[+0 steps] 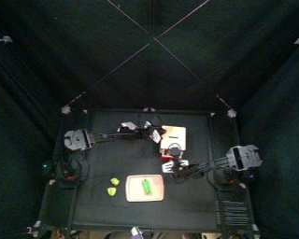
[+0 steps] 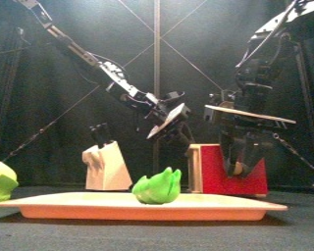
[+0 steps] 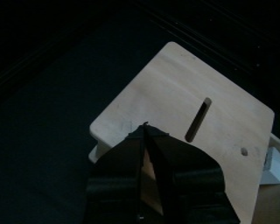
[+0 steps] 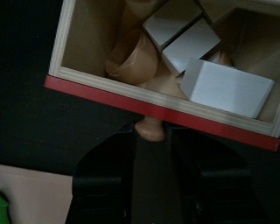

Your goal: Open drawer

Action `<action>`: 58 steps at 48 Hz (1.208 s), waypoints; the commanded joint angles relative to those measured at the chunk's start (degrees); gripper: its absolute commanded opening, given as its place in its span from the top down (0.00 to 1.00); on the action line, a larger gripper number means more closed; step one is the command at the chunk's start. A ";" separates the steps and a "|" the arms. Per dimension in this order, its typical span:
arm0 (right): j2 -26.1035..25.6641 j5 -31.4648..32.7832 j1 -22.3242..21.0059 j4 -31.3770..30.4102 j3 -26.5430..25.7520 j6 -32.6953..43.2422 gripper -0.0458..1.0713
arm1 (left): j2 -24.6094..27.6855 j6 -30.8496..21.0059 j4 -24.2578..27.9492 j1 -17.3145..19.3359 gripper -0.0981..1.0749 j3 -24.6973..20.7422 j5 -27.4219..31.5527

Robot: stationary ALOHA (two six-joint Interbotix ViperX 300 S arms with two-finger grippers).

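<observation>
The drawer (image 4: 108, 92) has a red front and stands pulled out of its tan wooden unit (image 1: 174, 133), showing white blocks (image 4: 230, 86) and tan pieces inside. My right gripper (image 4: 152, 144) is closed around the small tan knob (image 4: 150, 129) on that red front. In the front view the red front (image 2: 238, 175) shows behind the tray, below the right gripper (image 2: 238, 147). My left gripper (image 3: 143, 131) is shut, its tips resting on the unit's pale top (image 3: 189, 87) near a narrow slot (image 3: 199, 116). It reaches in from the left (image 1: 153, 133).
A flat pale tray (image 2: 68, 204) lies at the table's front with a green piece (image 2: 156, 186) in it. Two yellow-green pieces (image 1: 113, 185) lie left of the tray. A small pale wooden block (image 2: 107, 167) stands behind the tray, left of the drawer.
</observation>
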 commanded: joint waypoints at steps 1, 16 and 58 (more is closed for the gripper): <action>-1.67 -0.26 1.23 0.62 -1.14 -0.09 0.48 | -0.35 0.09 -0.09 0.18 0.46 -1.14 0.26; -1.67 -0.26 2.46 2.11 -1.14 -0.62 0.48 | -0.35 0.00 -0.09 0.18 0.46 -0.97 0.26; -2.20 -0.26 4.39 4.04 0.00 -0.97 0.46 | -0.35 0.00 -0.09 0.18 0.46 -1.05 0.26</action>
